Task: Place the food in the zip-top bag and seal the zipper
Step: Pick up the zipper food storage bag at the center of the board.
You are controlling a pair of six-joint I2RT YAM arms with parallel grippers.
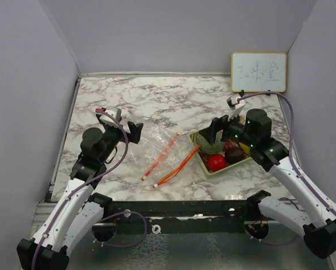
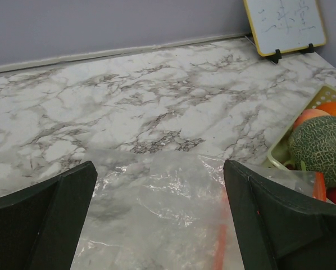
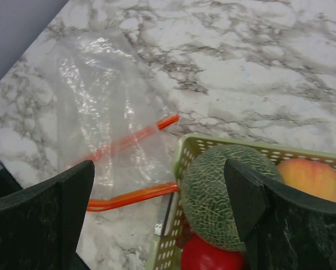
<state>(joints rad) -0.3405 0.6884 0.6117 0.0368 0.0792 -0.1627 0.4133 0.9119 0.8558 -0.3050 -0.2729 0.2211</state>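
The clear zip-top bag (image 1: pixel 157 143) with its orange zipper strips (image 1: pixel 176 164) lies flat on the marble, mouth toward the basket; it also shows in the left wrist view (image 2: pixel 168 208) and the right wrist view (image 3: pixel 100 101). The netted green melon (image 3: pixel 213 191), red apple (image 1: pixel 216 162), dark purple fruit (image 1: pixel 234 154) and yellow-peach fruit (image 3: pixel 311 177) sit in the pale green basket (image 1: pixel 207 169). An orange (image 2: pixel 334 108) shows behind the melon (image 2: pixel 322 147). My left gripper (image 1: pixel 133 130) is open over the bag's far edge. My right gripper (image 1: pixel 216 130) is open above the melon, one finger over it.
A small whiteboard (image 1: pixel 258 71) stands at the back right against the wall. Grey walls close the table on three sides. The basket's rim (image 3: pixel 182 152) touches the bag's zipper end.
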